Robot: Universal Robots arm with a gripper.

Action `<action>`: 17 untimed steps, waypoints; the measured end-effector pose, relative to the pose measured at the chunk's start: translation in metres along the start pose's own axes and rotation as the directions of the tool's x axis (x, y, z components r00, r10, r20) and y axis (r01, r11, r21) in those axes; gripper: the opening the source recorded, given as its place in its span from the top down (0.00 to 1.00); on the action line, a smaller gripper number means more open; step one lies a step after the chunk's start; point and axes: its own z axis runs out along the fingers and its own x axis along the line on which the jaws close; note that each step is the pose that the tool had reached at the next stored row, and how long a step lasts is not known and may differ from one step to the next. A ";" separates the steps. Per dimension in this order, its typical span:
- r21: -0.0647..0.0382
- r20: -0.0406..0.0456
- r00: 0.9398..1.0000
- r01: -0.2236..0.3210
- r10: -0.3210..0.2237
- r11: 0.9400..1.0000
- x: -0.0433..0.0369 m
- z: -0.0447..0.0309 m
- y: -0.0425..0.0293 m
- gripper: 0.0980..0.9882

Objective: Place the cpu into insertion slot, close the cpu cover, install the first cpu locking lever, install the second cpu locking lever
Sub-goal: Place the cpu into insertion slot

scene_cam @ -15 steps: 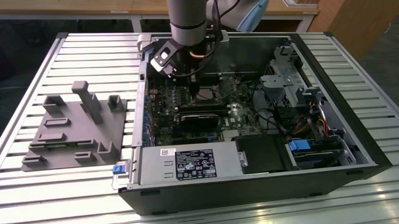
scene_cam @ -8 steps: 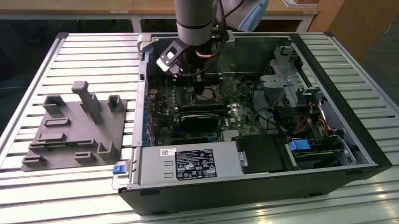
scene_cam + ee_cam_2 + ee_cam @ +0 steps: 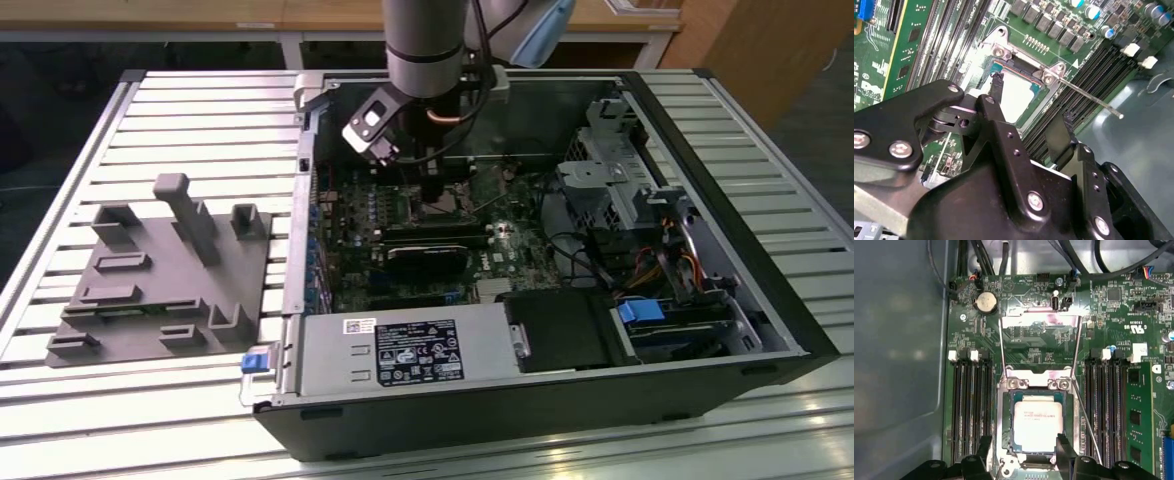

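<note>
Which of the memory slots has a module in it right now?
The one beside the blue connector: a green module stands in it; the other slots, either side of the cpu, are black and empty.

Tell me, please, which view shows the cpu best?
The first wrist view: the cpu lies face-on, nearly whole. The second wrist view shows it slanted, partly behind a finger. In the exterior view the gripper partly covers it.

Your arm [image 3: 424, 40] was a grey cylinder with black cables [image 3: 477, 45] at its three o'clock; your gripper [image 3: 1031, 100] was matte black, its angular links [image 3: 1004, 145] studded with round silver screws [image 3: 1035, 200].
</note>
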 end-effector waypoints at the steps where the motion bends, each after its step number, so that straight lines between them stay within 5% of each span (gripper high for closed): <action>1: 0.001 0.000 1.000 0.000 0.000 1.000 0.0000 0.0001 0.0010 0.44; 13: 0.044 0.000 1.000 -0.004 0.004 0.999 -0.0011 0.0005 0.0130 0.97; 17: 0.049 0.000 1.000 -0.004 0.004 0.999 -0.0019 0.0006 0.0148 0.99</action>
